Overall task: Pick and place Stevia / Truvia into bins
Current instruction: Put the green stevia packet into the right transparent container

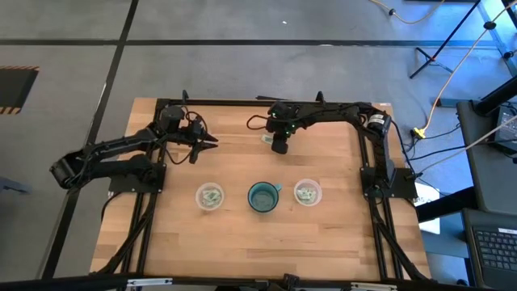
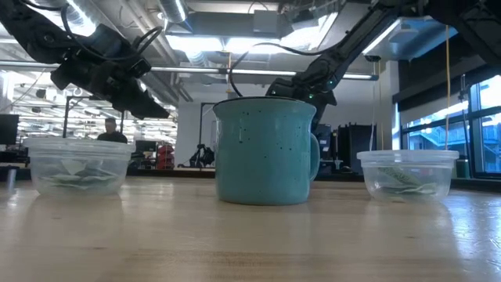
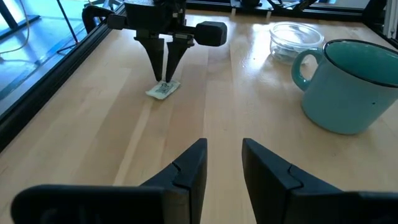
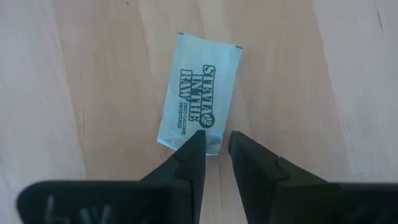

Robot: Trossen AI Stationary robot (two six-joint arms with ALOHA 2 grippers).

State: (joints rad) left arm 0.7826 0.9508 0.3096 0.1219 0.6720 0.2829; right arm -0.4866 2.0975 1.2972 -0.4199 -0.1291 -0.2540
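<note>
From the high view I am looking straight down on a wooden table (image 1: 242, 250), where three vessels are standing in a row: a clear cup (image 1: 210, 196) holding packets, a teal mug (image 1: 263, 196) in the middle, and a second clear cup (image 1: 307, 192) also holding packets. My right gripper (image 1: 279, 146) is pointing down at the far side of the table over a pale packet (image 1: 266, 139), while my left gripper (image 1: 209, 144) is hovering well apart from it, clear of the cups. In the low view the mug (image 2: 264, 150) is filling the centre, with one packet-filled cup (image 2: 77, 165) to one side and the other (image 2: 407, 172) opposite; a person is sitting far off in the room. Through the left wrist view I am seeing my own fingers (image 3: 186, 168) slightly parted and empty, and farther off the right gripper (image 3: 166, 79) touching down on the packet (image 3: 163, 89), beside the mug (image 3: 354, 84) and a cup (image 3: 296, 39). In the right wrist view the Stevia In The Raw packet (image 4: 200, 100) is lying flat on the wood, tilted, and the right gripper (image 4: 216, 146) is sitting at its near edge with fingers narrowly apart, not gripping it.
</note>
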